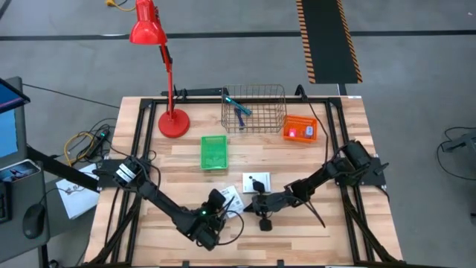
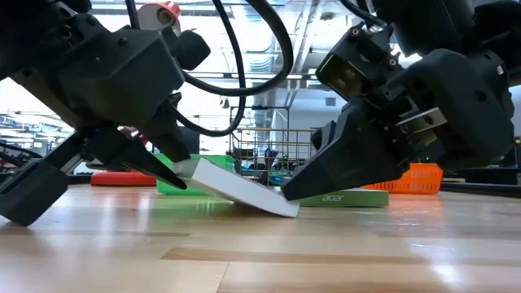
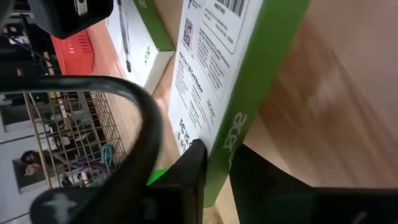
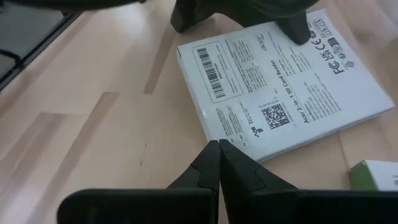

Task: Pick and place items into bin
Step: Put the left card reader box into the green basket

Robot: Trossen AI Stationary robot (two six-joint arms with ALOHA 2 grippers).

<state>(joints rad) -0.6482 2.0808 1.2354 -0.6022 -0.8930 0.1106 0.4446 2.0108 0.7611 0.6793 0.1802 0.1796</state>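
A flat white printed card box (image 2: 236, 189) with a green "acer" edge sits tilted on the wooden table, also in the high view (image 1: 231, 196). Its low end (image 2: 286, 210) rests on the table. My left gripper (image 2: 181, 172) is shut on its raised end. My right gripper (image 2: 286, 194) is shut, with its tips at the low end. A wire bin (image 1: 253, 109) at the far middle has a dark blue pen and a teal tool (image 1: 239, 109) inside. A second white acer box (image 1: 256, 181) lies flat beside the first. My left gripper pinches the box's raised edge (image 3: 214, 134) between its two fingers, one on the printed white face and one on the opposite face. The fingers come slanting down from the table's left. That end is lifted and the opposite end stays on the table. My right gripper's shut fingertips (image 4: 219, 149) touch the box's low edge (image 4: 231, 140), coming slanting down from the table's right. That edge rests on the table.
A green box (image 1: 214, 152) lies flat in front of the wire bin. An orange basket (image 1: 300, 129) stands to the bin's right. A red desk lamp (image 1: 172, 119) stands at the far left. Bare wood lies along the near edge.
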